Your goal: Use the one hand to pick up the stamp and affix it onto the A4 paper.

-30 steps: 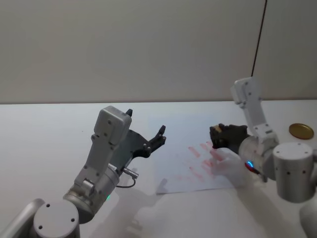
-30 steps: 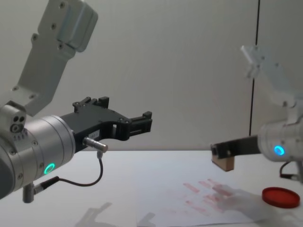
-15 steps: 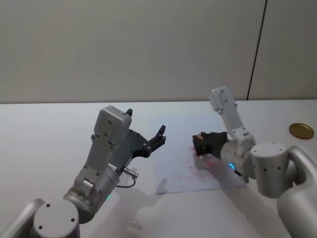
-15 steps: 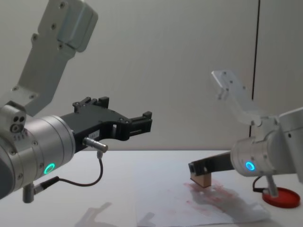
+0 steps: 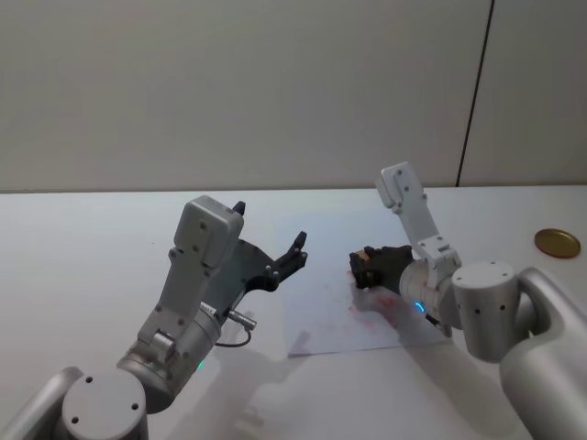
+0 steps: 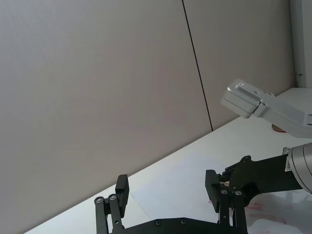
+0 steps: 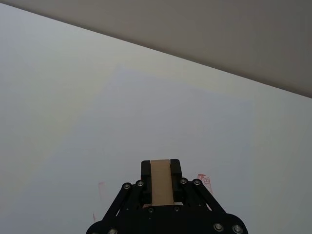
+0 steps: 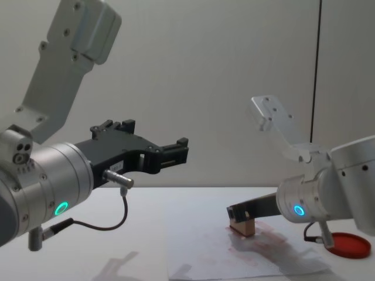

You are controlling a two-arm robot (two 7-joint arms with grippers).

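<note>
Chest view: my right hand [image 8: 233, 213] pinches the stamp [image 8: 242, 226] onto the A4 paper [image 8: 202, 253], white tabletop [image 8: 146, 231], plain grey wall [image 8: 205, 70] behind; left hand [image 8: 176, 151] spread mid-air.

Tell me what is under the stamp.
The A4 paper lies under the stamp, which the right hand seems to press onto it; red marks show beside it. The stamp's underside and any mark beneath are covered. The left hand hangs open, raised.

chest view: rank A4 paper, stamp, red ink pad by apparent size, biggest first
1. A4 paper, clearly largest.
2. red ink pad, its left edge partly hidden behind the right arm.
3. stamp, smallest, held in the right gripper.
</note>
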